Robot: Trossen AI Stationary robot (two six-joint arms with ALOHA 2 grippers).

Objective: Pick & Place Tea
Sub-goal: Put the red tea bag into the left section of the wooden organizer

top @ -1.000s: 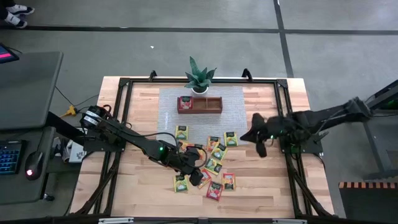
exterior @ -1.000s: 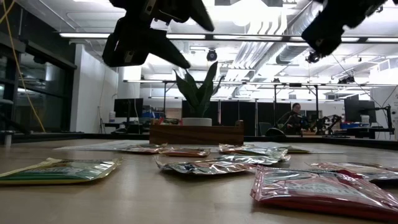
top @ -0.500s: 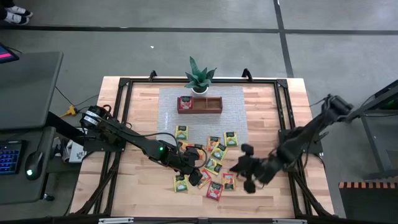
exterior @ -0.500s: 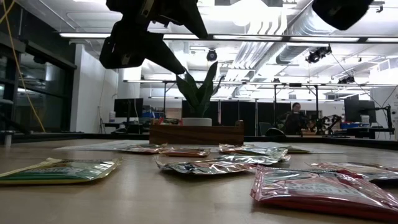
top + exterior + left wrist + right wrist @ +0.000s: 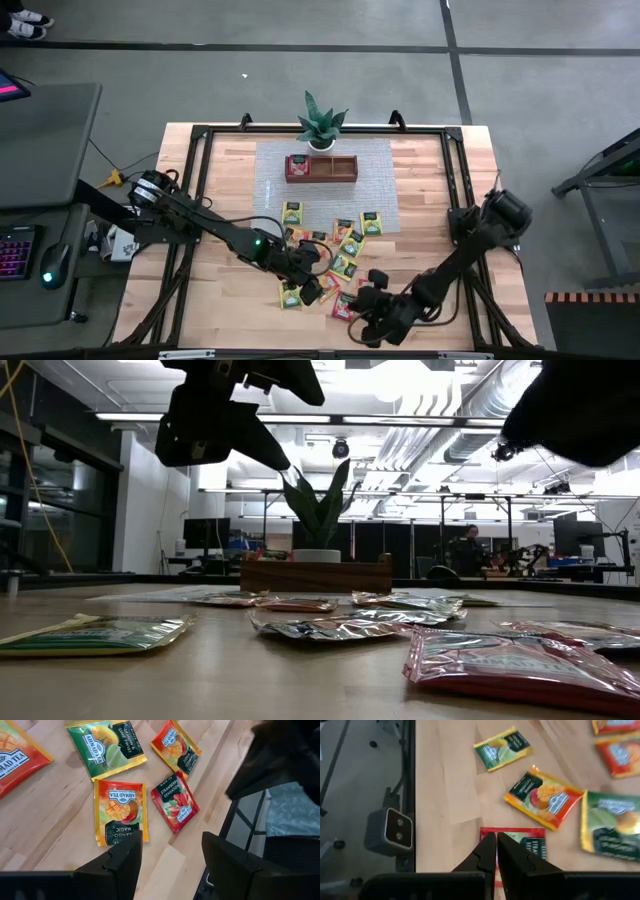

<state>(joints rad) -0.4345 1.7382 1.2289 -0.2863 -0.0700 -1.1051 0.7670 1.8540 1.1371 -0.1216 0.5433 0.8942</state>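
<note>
Swung down from the desk's right side since the earlier frame, the right gripper [image 5: 362,322] is now held low at the front edge, its jaws pressed shut and empty over a red square tea packet [image 5: 520,842]. Parted jaws are shown on the left gripper [image 5: 310,290], which holds nothing and has barely shifted, hanging above an orange mango tea packet [image 5: 120,810] in the scattered red, orange, yellow and green tea packets [image 5: 345,250] lying mid-desk. Behind them stand the long brown wooden tray [image 5: 322,168] and spiky green potted plant [image 5: 321,123] on the pale wooden desk [image 5: 430,180].
</note>
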